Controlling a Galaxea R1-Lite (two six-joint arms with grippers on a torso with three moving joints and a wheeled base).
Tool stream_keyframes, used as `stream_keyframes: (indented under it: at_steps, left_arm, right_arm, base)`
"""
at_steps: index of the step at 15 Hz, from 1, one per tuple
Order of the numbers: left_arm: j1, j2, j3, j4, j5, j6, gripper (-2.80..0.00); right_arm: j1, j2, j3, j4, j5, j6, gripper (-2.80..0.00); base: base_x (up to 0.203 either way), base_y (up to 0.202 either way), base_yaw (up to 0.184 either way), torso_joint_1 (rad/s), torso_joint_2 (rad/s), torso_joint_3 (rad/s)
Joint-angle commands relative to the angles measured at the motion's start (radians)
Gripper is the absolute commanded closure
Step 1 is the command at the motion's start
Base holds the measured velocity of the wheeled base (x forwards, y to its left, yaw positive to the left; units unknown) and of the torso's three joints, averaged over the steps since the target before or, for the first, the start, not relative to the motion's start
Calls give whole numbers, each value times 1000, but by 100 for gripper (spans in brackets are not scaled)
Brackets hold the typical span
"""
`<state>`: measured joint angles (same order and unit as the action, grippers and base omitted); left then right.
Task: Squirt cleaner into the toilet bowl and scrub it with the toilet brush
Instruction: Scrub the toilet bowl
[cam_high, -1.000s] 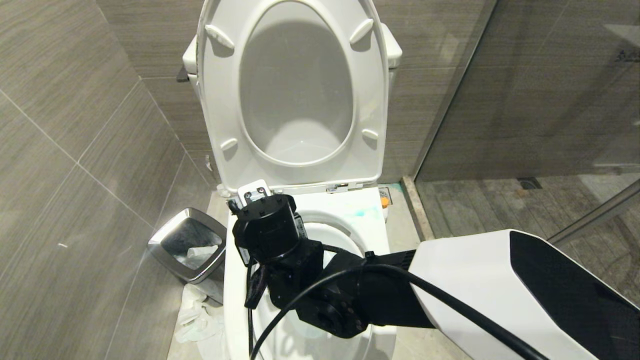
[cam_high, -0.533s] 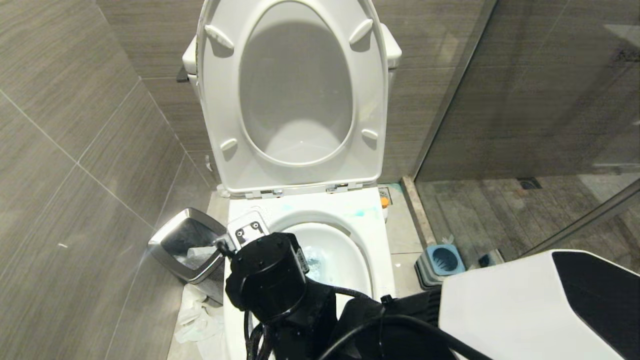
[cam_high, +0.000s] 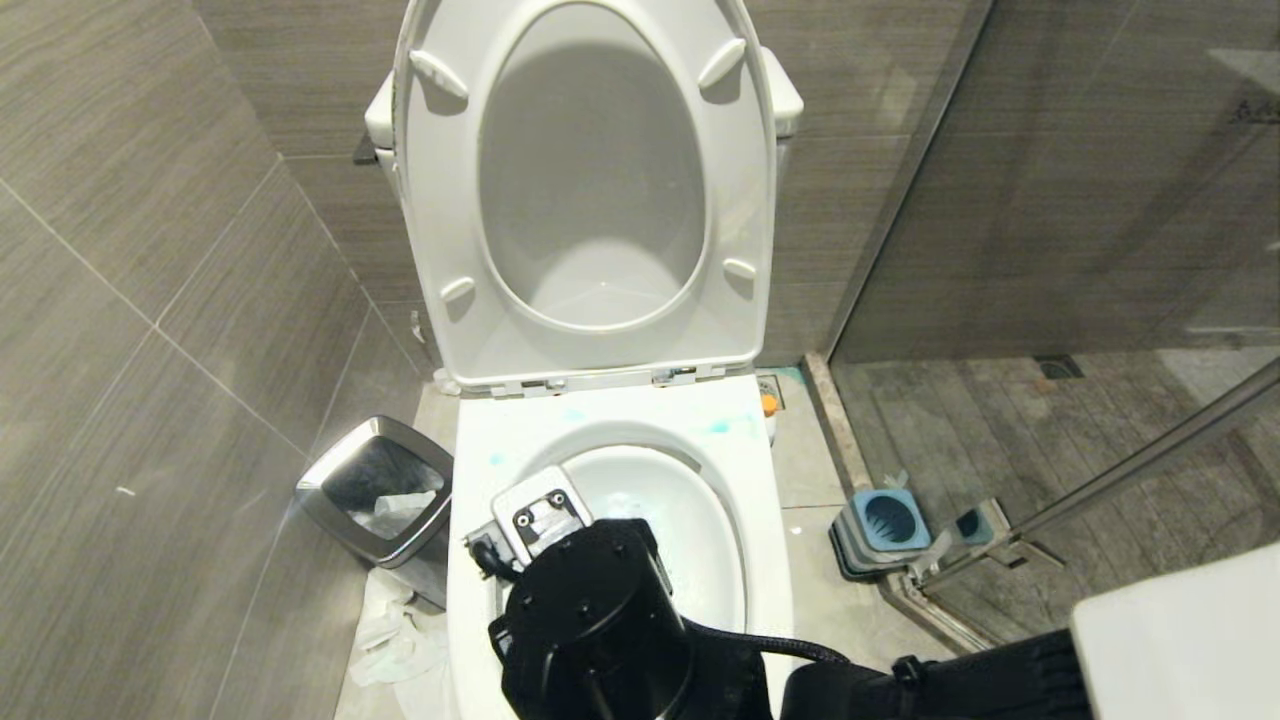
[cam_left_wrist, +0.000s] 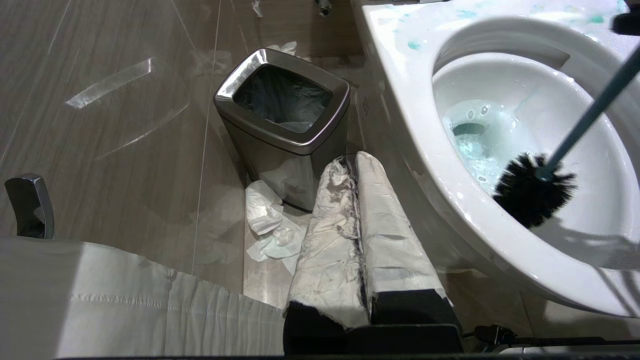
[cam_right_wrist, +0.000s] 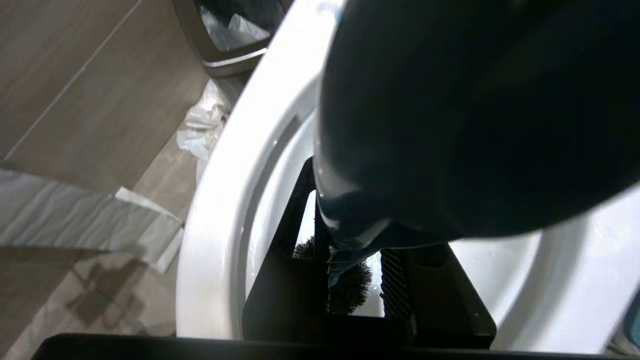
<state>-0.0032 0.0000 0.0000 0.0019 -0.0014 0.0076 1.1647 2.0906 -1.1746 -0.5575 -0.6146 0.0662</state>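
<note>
Even indoor light; glare whitens the toilet bowl (cam_right_wrist: 235, 165) rim in the right wrist view, where a dark blurred mass fills the near foreground.

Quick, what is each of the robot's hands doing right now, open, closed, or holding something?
Left gripper: shut, empty, parked beside the toilet bowl.
Right gripper: shut on the toilet brush, its bristle head inside the bowl.

- Toilet brush (cam_left_wrist: 533, 187) with black bristles inside white toilet bowl (cam_left_wrist: 400, 90)
- Turquoise cleaner (cam_left_wrist: 414, 44) smears on rim
- Chrome-rimmed waste bin (cam_left_wrist: 285, 130) beside bowl
</note>
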Motion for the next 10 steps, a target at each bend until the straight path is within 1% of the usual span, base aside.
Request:
stream_keyframes:
  at_steps: [1, 6, 8, 10]
  left_arm:
    - [0, 0, 0, 0, 0, 0, 0]
    - [0, 0, 0, 0, -2, 2, 0]
    - [0, 0, 0, 0, -2, 2, 0]
    - [0, 0, 0, 0, -2, 2, 0]
  right_arm:
    - [5, -86, 98, -24, -5, 2, 0]
    - [3, -182, 277, -104, -18, 3, 0]
    - [-7, -199, 309, -129, -31, 3, 0]
    - [-33, -207, 313, -133, -33, 4, 0]
  base:
    - [0, 0, 0, 0, 0, 0]
    - [0, 0, 0, 0, 0, 0]
    - [0, 0, 0, 0, 0, 0]
    - [0, 0, 0, 0, 0, 0]
